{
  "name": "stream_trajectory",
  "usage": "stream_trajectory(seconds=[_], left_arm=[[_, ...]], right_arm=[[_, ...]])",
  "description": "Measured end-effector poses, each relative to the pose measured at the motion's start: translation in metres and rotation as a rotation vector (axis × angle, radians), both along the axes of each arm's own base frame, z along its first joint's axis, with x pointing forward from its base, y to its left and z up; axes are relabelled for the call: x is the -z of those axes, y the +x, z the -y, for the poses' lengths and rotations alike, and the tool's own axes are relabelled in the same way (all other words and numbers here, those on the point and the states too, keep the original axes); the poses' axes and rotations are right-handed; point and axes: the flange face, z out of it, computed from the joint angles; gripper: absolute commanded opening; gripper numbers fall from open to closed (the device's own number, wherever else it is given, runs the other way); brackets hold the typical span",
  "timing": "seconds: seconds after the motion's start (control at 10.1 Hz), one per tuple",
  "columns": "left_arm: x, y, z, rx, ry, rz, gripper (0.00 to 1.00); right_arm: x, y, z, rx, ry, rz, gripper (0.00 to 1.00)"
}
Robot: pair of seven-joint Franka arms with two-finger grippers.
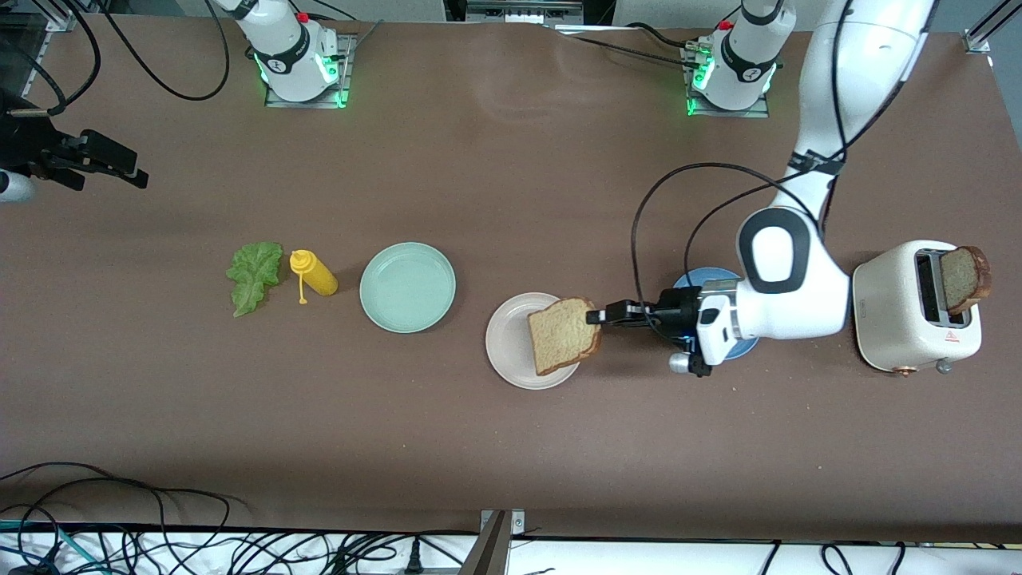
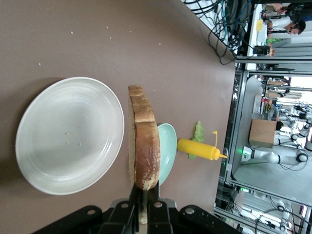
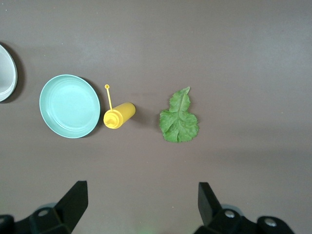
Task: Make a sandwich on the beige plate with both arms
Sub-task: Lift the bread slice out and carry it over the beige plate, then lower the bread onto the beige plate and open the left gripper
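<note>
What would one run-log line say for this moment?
left gripper: shut on square tan bread slice, over round beige plate | right gripper: open, waiting over table | green lettuce leaf: untouched

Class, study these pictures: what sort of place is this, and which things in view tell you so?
Most likely a robotics lab staged as a kitchen: two arm bases bolted to a brown table, loose cables along its edge, and food props such as a toaster, a mustard bottle and a lettuce leaf.

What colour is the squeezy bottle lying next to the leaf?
The plastic squeeze bottle is bright yellow all over, cap included; the right wrist view shows it best.
</note>
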Motion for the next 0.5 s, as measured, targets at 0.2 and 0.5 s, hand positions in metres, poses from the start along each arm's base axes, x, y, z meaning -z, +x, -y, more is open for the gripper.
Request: stream_trajectory(seconds=[0.2,0.5], left_arm=[[0.021,-0.007,0.028,-0.031,0.015,-0.001,0.00],[0.036,-0.012,0.041,-0.043,0.036,0.000,0.00]], right_arm=[[0.000,0.000,0.000,0.000,0.000,0.000,1.00],[0.000,0.000,0.000,0.001,0.000,0.000,1.00]])
